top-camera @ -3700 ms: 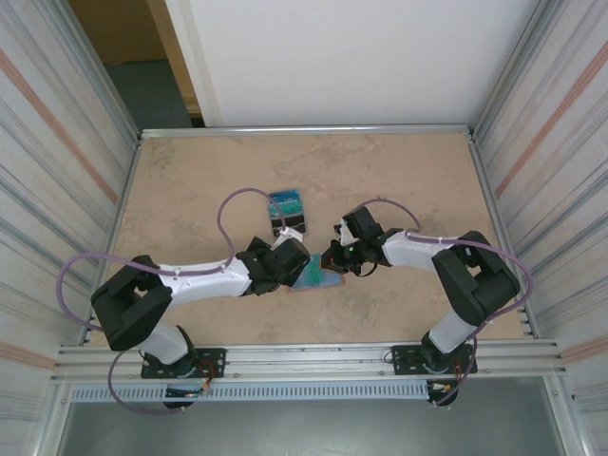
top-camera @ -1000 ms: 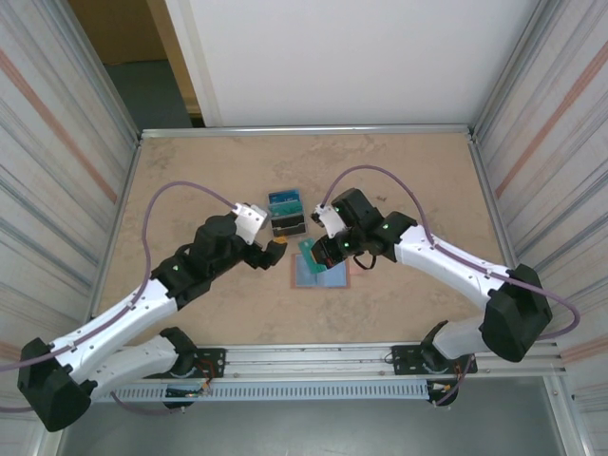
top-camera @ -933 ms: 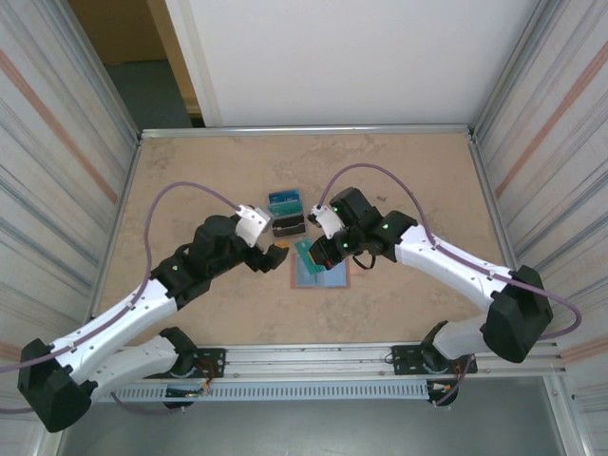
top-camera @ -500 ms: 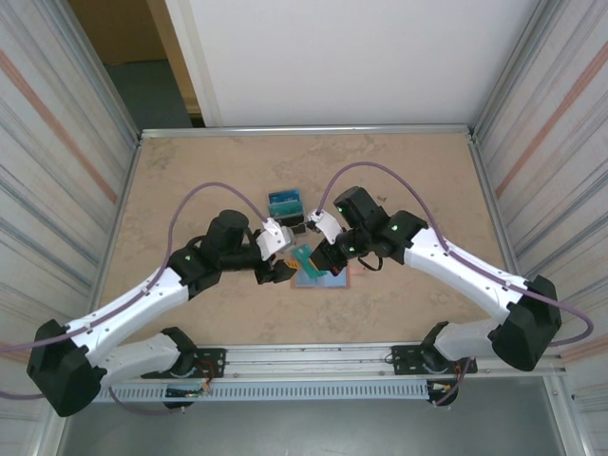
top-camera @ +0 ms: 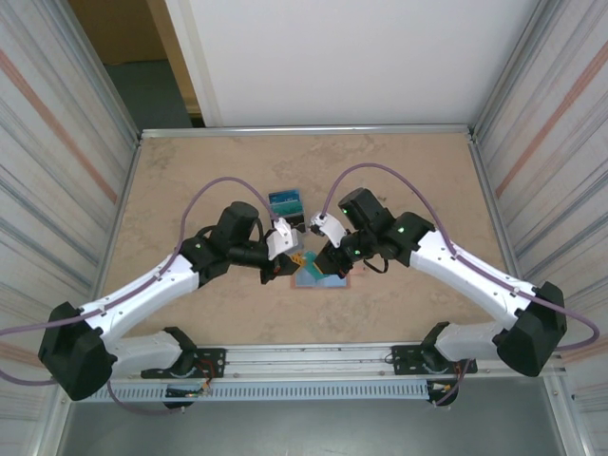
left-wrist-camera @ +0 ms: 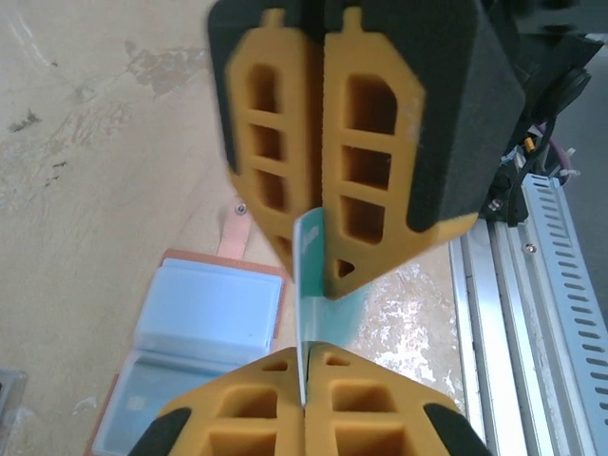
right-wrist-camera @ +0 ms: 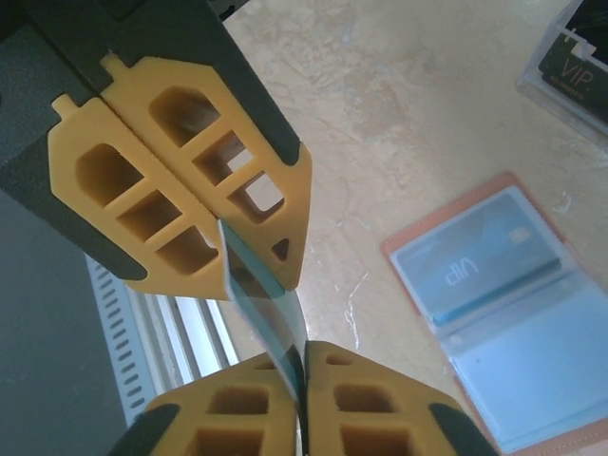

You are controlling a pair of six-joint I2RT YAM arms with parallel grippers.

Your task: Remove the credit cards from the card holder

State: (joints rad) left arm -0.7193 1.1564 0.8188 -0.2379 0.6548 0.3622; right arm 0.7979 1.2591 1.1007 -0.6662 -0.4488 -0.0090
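Note:
A teal credit card (top-camera: pixel 302 258) (left-wrist-camera: pixel 313 313) (right-wrist-camera: pixel 275 323) hangs edge-on between both grippers, well above the table. My left gripper (top-camera: pixel 291 259) (left-wrist-camera: pixel 306 359) is shut on one end of it. My right gripper (top-camera: pixel 317 257) (right-wrist-camera: pixel 306 359) pinches the opposite end, fingers nearly together. The pink card holder (top-camera: pixel 330 279) (left-wrist-camera: pixel 204 313) (right-wrist-camera: pixel 513 313) lies open and flat under and just right of them, blue-grey inside up. Another card marked VIP (right-wrist-camera: pixel 475 266) sits in one of its pockets.
A dark block topped with teal-blue (top-camera: pixel 286 211) (right-wrist-camera: pixel 570 57) stands just behind the grippers. The metal rail (top-camera: pixel 304 356) (left-wrist-camera: pixel 532 285) runs along the near table edge. Corrugated walls close in left and right.
My left gripper has swung right to the card and shut on it. The right gripper has kept the card, lifted off the holder.

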